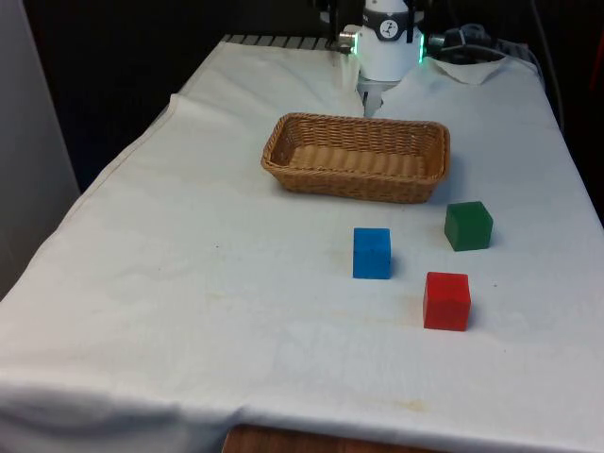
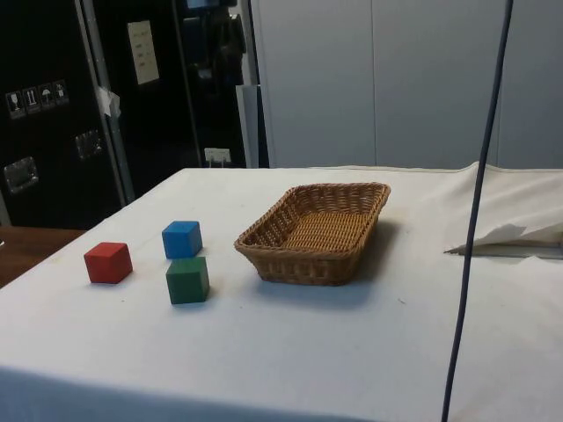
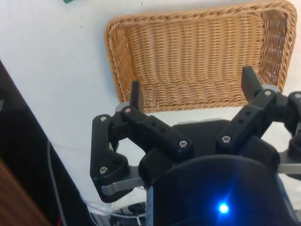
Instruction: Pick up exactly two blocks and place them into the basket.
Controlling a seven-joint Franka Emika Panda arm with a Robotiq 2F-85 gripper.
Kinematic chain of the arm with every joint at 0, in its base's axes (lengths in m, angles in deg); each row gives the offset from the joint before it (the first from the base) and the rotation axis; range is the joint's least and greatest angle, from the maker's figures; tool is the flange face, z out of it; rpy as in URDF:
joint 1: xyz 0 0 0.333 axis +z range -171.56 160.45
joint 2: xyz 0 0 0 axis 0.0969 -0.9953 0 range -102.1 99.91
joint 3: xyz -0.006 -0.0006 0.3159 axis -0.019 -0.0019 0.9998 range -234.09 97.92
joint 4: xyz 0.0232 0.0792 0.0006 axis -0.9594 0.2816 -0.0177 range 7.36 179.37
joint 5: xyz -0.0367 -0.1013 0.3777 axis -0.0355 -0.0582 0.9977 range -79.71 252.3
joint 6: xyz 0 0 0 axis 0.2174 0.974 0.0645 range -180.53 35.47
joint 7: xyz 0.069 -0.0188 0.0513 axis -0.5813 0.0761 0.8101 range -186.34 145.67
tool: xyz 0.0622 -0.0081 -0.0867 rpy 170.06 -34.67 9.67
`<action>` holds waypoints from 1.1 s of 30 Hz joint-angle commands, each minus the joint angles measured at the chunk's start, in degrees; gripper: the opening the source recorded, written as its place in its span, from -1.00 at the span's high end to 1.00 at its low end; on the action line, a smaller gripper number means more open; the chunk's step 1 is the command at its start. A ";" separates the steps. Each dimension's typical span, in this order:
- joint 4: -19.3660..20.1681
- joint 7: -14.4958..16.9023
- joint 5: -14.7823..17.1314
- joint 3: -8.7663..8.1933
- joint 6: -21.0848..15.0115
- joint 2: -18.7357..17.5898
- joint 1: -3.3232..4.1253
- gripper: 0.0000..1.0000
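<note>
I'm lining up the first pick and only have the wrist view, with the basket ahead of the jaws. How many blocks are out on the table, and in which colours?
Observer: Three: a blue block, a green block and a red block, all on the cloth outside the basket.
Operator: Which lies nearest the basket?
Observer: The green block, just off the basket's end at the front view's right. The red block is farthest.
Operator: Are any of them touching?
Observer: No, the front view shows cloth between all three.
</note>
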 commanded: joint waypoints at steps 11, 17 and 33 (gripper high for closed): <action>-0.17 -0.97 0.57 0.34 -3.04 -1.38 0.00 -1.00; -2.29 -1.49 1.20 0.74 -4.07 -4.07 -0.11 -1.00; -11.46 -1.66 2.98 0.97 -4.24 -13.87 -0.06 -1.00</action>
